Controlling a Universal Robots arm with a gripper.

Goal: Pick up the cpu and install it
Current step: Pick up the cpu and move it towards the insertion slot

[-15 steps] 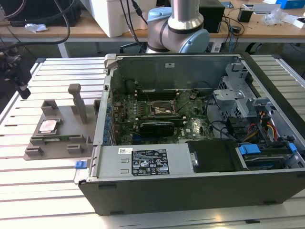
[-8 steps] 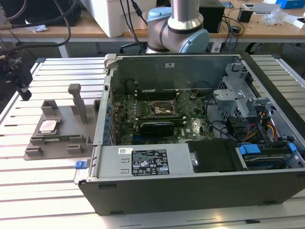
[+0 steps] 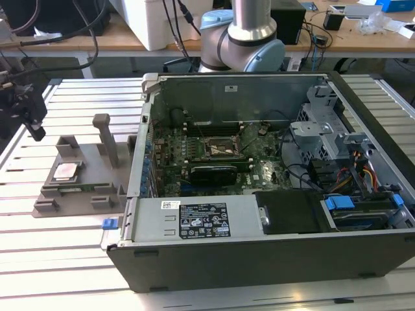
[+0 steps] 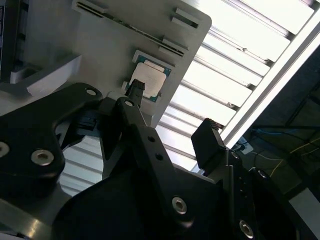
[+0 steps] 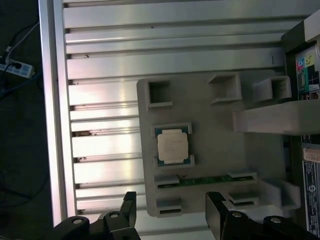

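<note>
The cpu [image 3: 67, 171] is a small square chip with a silvery top, lying flat in a recess of the grey fixture [image 3: 48, 194] at the exterior view's left. Both wrist views show the cpu [image 5: 172, 146] [image 4: 148, 80] resting there untouched. My gripper [image 3: 31, 116] hangs above the table's edge, a little beyond the fixture at the exterior view's left, apart from the chip. Its black fingers [image 5: 129, 202] stand wide apart with nothing between them, so the gripper [image 5: 172, 205] [image 4: 172, 112] is open. The motherboard socket [image 3: 224, 149] sits inside the open computer case [image 3: 259, 259].
A tall grey post [image 3: 105, 137] rises from the fixture between the chip and the case wall. A green memory stick [image 5: 205, 179] lies in a fixture slot near the chip. The slatted aluminium table [image 3: 65, 259] ends close behind the gripper. The arm's base [image 3: 243, 39] stands behind the case.
</note>
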